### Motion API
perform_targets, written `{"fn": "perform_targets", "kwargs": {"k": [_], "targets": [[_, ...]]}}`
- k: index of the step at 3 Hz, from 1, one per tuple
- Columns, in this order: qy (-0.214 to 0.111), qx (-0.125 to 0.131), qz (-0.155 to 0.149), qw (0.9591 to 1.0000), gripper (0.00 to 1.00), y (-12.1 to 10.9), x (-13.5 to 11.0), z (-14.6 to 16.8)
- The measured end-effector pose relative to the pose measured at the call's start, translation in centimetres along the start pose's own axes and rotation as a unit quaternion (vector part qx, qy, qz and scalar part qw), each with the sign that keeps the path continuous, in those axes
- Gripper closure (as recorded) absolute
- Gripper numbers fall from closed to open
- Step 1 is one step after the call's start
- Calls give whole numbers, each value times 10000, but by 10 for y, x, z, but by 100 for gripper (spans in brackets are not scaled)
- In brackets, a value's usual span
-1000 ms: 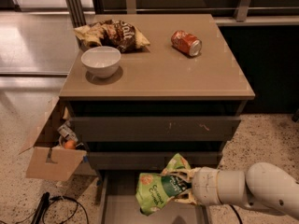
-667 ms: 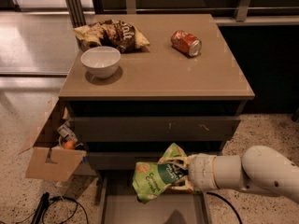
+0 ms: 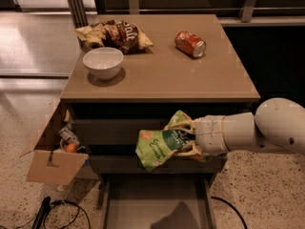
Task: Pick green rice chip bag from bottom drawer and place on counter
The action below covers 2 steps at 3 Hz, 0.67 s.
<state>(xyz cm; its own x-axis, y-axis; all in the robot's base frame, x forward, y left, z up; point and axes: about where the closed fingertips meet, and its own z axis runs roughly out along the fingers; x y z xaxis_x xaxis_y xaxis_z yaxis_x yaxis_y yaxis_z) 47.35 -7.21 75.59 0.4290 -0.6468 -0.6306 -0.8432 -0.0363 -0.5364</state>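
The green rice chip bag [image 3: 159,148] hangs in the air in front of the two upper drawer fronts, above the open bottom drawer [image 3: 155,199]. My gripper [image 3: 187,138] comes in from the right on a white arm and is shut on the bag's right end. The bag is below the level of the counter [image 3: 190,78], just in front of its front edge. The drawer's grey floor shows no objects, only a shadow.
On the counter stand a white bowl [image 3: 103,62] at the left, a brown-and-cream chip bag [image 3: 116,34] behind it, and a red soda can [image 3: 189,43] lying at the back right. An open cardboard box [image 3: 53,151] with clutter sits left of the cabinet. Cables lie on the floor.
My gripper has lifted the green bag up out of the bottom drawer, from drawer height to the level of the upper drawer fronts.
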Motion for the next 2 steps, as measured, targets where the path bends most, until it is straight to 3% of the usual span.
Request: {"fn": "perform_targets", "kwargs": {"k": [1,2], "targets": [[-7,-4,-8,10000,100,0,-1,0],[124,11,-228,9997,100,-15,-13,-13]]}}
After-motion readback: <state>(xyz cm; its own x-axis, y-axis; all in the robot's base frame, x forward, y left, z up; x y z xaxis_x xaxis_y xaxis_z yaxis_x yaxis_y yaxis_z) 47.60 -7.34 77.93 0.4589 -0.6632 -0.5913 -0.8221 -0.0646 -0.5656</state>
